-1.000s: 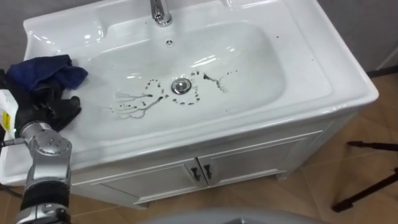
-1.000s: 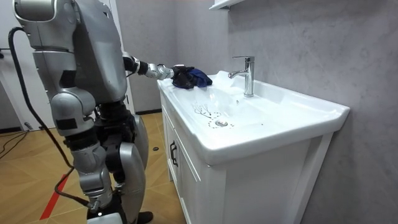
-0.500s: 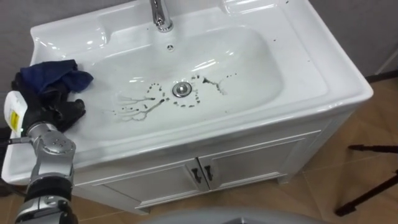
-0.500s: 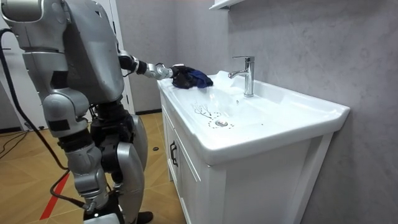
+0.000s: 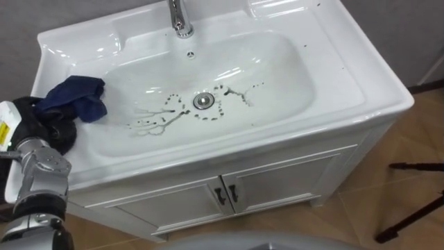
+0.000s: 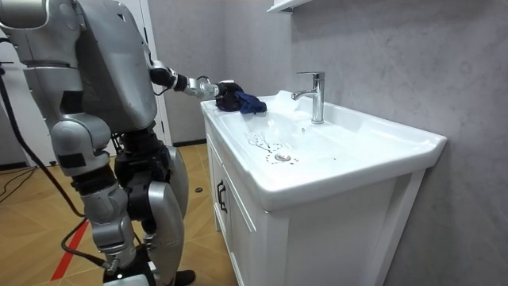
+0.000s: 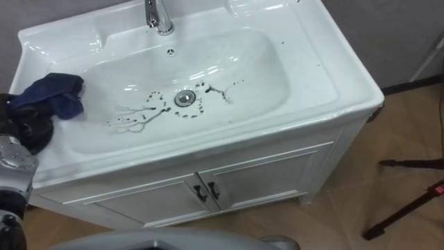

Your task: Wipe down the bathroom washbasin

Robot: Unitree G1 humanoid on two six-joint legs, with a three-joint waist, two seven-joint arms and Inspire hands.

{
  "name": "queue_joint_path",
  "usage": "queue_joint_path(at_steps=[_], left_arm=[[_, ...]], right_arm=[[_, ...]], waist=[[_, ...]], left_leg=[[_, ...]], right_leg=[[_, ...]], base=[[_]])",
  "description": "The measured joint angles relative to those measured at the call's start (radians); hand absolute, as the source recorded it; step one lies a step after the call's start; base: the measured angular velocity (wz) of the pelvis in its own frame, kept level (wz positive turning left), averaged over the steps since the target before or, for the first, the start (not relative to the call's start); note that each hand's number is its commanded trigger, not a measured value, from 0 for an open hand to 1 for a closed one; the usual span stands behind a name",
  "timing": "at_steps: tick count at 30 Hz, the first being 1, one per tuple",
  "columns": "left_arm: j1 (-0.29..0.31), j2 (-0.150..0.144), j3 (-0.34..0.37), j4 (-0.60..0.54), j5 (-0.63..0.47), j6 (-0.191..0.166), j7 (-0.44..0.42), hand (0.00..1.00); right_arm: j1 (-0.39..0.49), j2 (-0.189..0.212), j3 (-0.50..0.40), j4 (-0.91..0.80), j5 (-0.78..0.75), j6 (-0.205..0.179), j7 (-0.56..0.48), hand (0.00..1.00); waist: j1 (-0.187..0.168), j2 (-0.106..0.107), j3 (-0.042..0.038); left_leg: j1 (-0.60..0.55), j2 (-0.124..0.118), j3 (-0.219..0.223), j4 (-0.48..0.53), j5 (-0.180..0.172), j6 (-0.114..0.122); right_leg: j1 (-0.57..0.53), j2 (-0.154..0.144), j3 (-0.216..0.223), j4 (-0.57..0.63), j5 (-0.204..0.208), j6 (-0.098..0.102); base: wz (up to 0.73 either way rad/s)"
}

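The white basin (image 5: 277,76) has dark smears (image 5: 156,119) around its drain (image 5: 202,101) and a chrome tap (image 5: 180,17) at the back. A dark blue cloth (image 5: 78,97) is bunched over the basin's left rim. My black left hand (image 5: 47,129) is at that rim with its fingers curled into the near edge of the cloth. In the room view the left hand (image 6: 225,97) holds the cloth (image 6: 249,102) slightly raised at the basin's far corner, and I stand in front of the basin with the left arm stretched out.
White cabinet doors with dark handles (image 5: 225,195) sit under the basin. Black tripod legs (image 5: 409,212) lie on the wooden floor at the right. A grey wall backs the tap, with a small shelf (image 6: 284,5) above.
My left hand's fingers have curled from straight onto the cloth, which is now bunched and pulled slightly toward the bowl. The view itself has shifted a little.
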Motion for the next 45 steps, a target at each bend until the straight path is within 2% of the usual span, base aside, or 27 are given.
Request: queue_joint_path(at_steps=[9, 17, 21, 24, 27, 29, 30, 33, 34, 35, 37, 39, 42, 45], left_arm=[[0.000, 0.010, 0.000, 0.007, 0.000, 0.006, -0.009, 1.00], [-0.001, 0.006, -0.001, 0.006, -0.001, 0.007, 0.002, 1.00], [-0.002, 0.005, 0.000, -0.018, 0.000, 0.017, 0.002, 1.00], [-0.002, 0.002, -0.001, -0.042, 0.000, 0.036, -0.001, 1.00], [0.000, -0.002, 0.000, -0.112, -0.002, 0.082, -0.002, 1.00], [0.000, -0.017, 0.001, -0.207, 0.001, 0.122, 0.003, 1.00], [0.001, -0.018, 0.000, -0.232, 0.002, 0.125, 0.004, 1.00], [0.008, -0.035, -0.001, -0.369, 0.000, 0.124, 0.010, 1.00], [0.008, -0.054, -0.005, -0.420, 0.000, 0.118, 0.025, 1.00], [0.008, -0.063, -0.027, -0.452, 0.001, 0.106, 0.040, 1.00], [0.008, -0.067, -0.064, -0.482, 0.000, 0.080, 0.046, 1.00], [0.008, -0.078, -0.096, -0.539, 0.001, 0.075, 0.046, 1.00], [0.008, -0.079, -0.136, -0.597, 0.001, 0.042, 0.045, 1.00], [0.008, -0.085, -0.143, -0.652, 0.006, 0.040, 0.044, 1.00]], right_arm=[[-0.003, -0.018, 0.007, 0.012, -0.001, 0.001, 0.009, 0.00], [-0.018, -0.018, 0.008, 0.009, 0.007, -0.004, -0.005, 0.00], [-0.022, -0.018, 0.007, 0.008, 0.007, -0.021, -0.023, 0.00], [-0.024, -0.017, 0.010, 0.009, 0.010, -0.023, -0.028, 0.00], [-0.032, -0.011, 0.011, 0.014, 0.011, -0.035, -0.036, 0.00], [-0.041, -0.003, 0.011, 0.023, 0.020, -0.043, -0.048, 0.00], [-0.044, 0.000, 0.011, 0.029, 0.026, -0.043, -0.051, 0.00], [-0.066, 0.001, 0.011, 0.049, 0.031, -0.048, -0.061, 0.00], [-0.076, 0.003, 0.013, 0.054, 0.031, -0.059, -0.066, 0.00], [-0.082, 0.005, 0.021, 0.057, 0.034, -0.071, -0.070, 0.00], [-0.088, 0.011, 0.040, 0.058, 0.037, -0.087, -0.070, 0.00], [-0.087, 0.016, 0.052, 0.059, 0.045, -0.092, -0.070, 0.00], [-0.086, 0.013, 0.076, 0.075, 0.067, -0.088, -0.068, 0.00], [-0.077, 0.018, 0.088, 0.076, 0.061, -0.087, -0.064, 0.00]], waist=[[0.005, 0.002, -0.0006], [0.000, 0.007, -0.0004], [-0.003, 0.009, -0.0024], [-0.016, 0.008, -0.0024], [-0.025, 0.005, 0.0001], [-0.029, -0.008, 0.0064], [-0.025, -0.013, 0.0069], [-0.014, -0.019, 0.0085], [-0.019, -0.018, 0.0092], [-0.024, -0.011, 0.0135], [-0.028, 0.000, 0.0133], [-0.033, 0.002, 0.0120], [-0.035, -0.004, 0.0142], [-0.046, -0.012, 0.0172]], left_leg=[[0.012, 0.002, 0.023, -0.003, 0.000, 0.000], [0.014, 0.002, 0.022, -0.005, 0.000, 0.000], [-0.006, 0.001, 0.012, -0.001, 0.000, 0.000], [-0.015, -0.001, -0.004, 0.003, 0.000, 0.000], [-0.024, -0.002, -0.013, 0.004, 0.000, 0.000], [-0.044, -0.004, -0.021, 0.015, 0.000, 0.000], [-0.048, -0.004, -0.021, 0.016, 0.000, 0.000], [-0.058, -0.007, -0.031, 0.017, 0.000, 0.000], [-0.057, -0.008, -0.034, 0.017, 0.000, 0.000], [-0.054, -0.010, -0.034, 0.016, 0.000, 0.001], [-0.051, -0.011, -0.034, 0.015, 0.000, 0.001], [-0.050, -0.010, -0.033, 0.015, 0.000, 0.001], [-0.045, -0.007, -0.033, 0.015, 0.000, 0.001], [-0.052, -0.005, -0.032, 0.015, 0.000, 0.001]], right_leg=[[0.006, 0.002, 0.006, -0.002, 0.000, 0.000], [0.004, 0.000, 0.004, -0.001, 0.000, 0.000], [-0.012, 0.000, -0.001, 0.000, 0.000, 0.000], [-0.010, 0.000, -0.014, -0.001, 0.000, 0.000], [-0.011, -0.002, -0.029, -0.003, 0.000, 0.000], [-0.012, -0.004, -0.051, -0.016, 0.001, 0.001], [-0.013, -0.004, -0.055, -0.017, 0.001, 0.001], [-0.019, -0.003, -0.058, -0.018, 0.002, 0.002], [-0.017, -0.002, -0.058, -0.019, 0.003, 0.004], [-0.014, -0.003, -0.058, -0.019, 0.004, 0.005], [-0.011, -0.005, -0.056, -0.018, 0.004, 0.005], [-0.013, -0.005, -0.056, -0.018, 0.004, 0.005], [-0.011, -0.008, -0.056, -0.018, 0.004, 0.005], [-0.012, -0.005, -0.055, -0.017, 0.005, 0.003]], base=[[-0.02], [0.00], [0.07], [0.15], [0.17], [0.30], [0.29], [0.08], [0.00], [0.00], [-0.07], [-0.05], [-0.09], [0.01]])
